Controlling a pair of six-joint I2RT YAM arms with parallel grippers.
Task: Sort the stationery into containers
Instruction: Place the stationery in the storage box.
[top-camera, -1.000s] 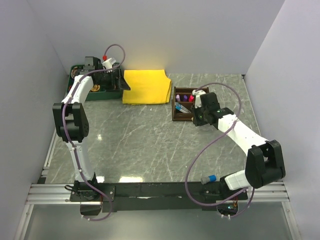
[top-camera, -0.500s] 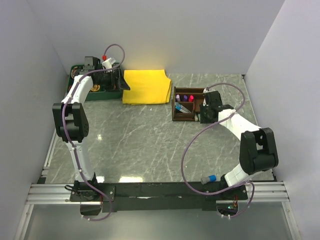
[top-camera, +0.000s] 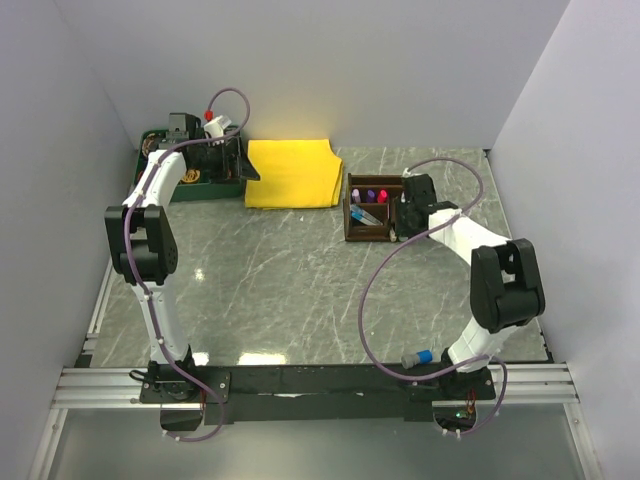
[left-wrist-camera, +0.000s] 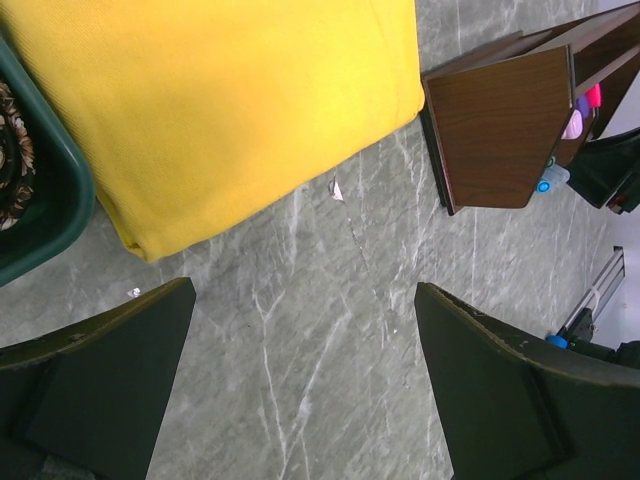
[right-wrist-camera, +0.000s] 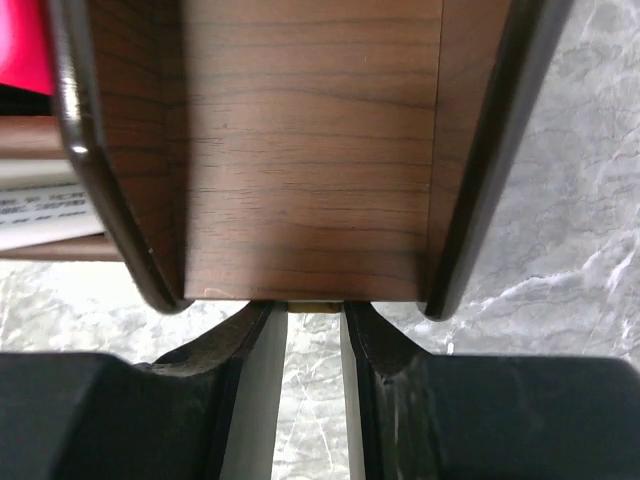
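The dark wooden organiser (top-camera: 365, 236) stands right of centre. Upright purple and pink capped marker pens (top-camera: 370, 196) sit in its back cells and a blue capped pen (top-camera: 362, 213) lies in a front cell. My right gripper (top-camera: 408, 205) is at its right end. In the right wrist view the gripper (right-wrist-camera: 314, 310) is shut on a tiny tan eraser block (right-wrist-camera: 313, 305), held at the rim of an organiser compartment (right-wrist-camera: 310, 150). My left gripper (left-wrist-camera: 305, 290) hangs open over bare table at the back left, its fingers (left-wrist-camera: 480, 380) wide apart with nothing between them.
A folded yellow cloth (top-camera: 292, 172) lies at the back centre, also in the left wrist view (left-wrist-camera: 230, 100). A green bin (top-camera: 215, 190) with coiled items (top-camera: 190, 177) stands at the back left. White walls close in the table on three sides.
My right gripper has swung back and right, from the organiser's front right corner to its right end. The left arm has not moved.
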